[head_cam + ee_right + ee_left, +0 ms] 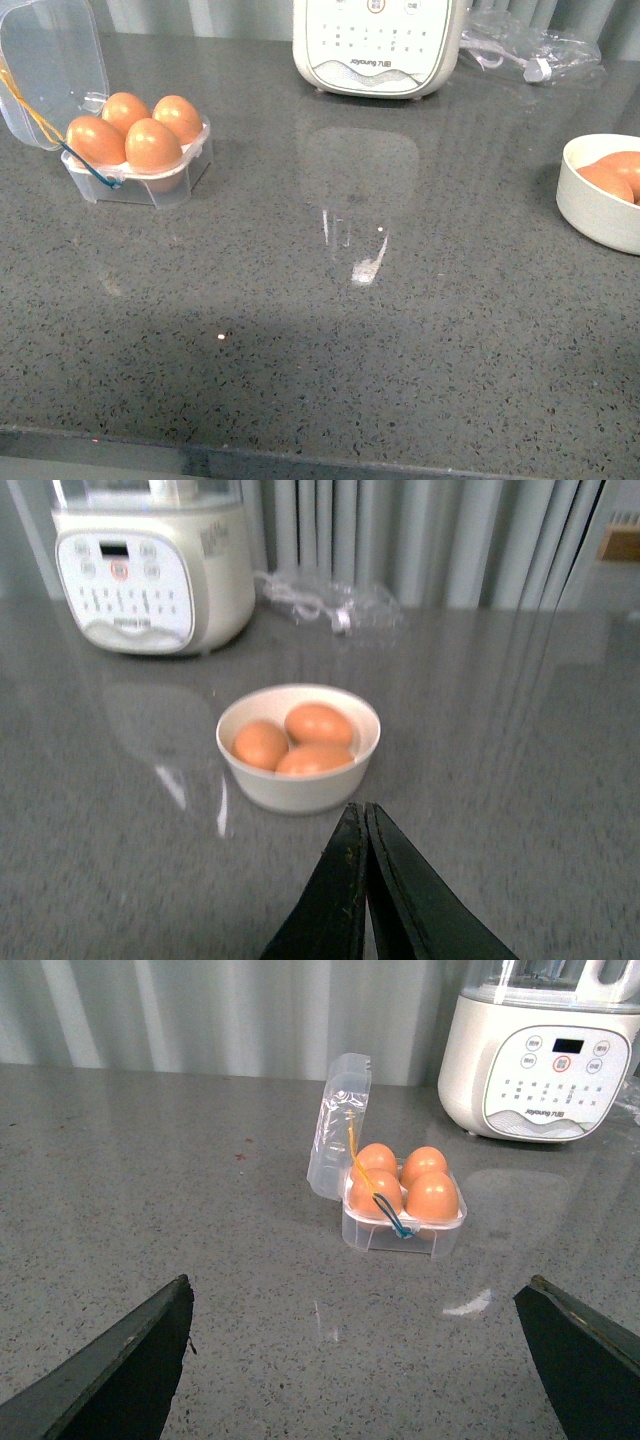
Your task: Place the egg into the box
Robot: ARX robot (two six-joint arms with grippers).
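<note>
Loads of free worktop through the middle and along the near edge, so a hand can pass there easily. Far left is the box. Its lid stands up behind it on the left and blocks that side, but the front, right and top are open. All four hollows are taken by four eggs, so no spare slot. The white appliance walls off the back middle, with a crinkly plastic bag just to its right. The bowl sits at the right edge, well apart from the box, open on top.
</note>
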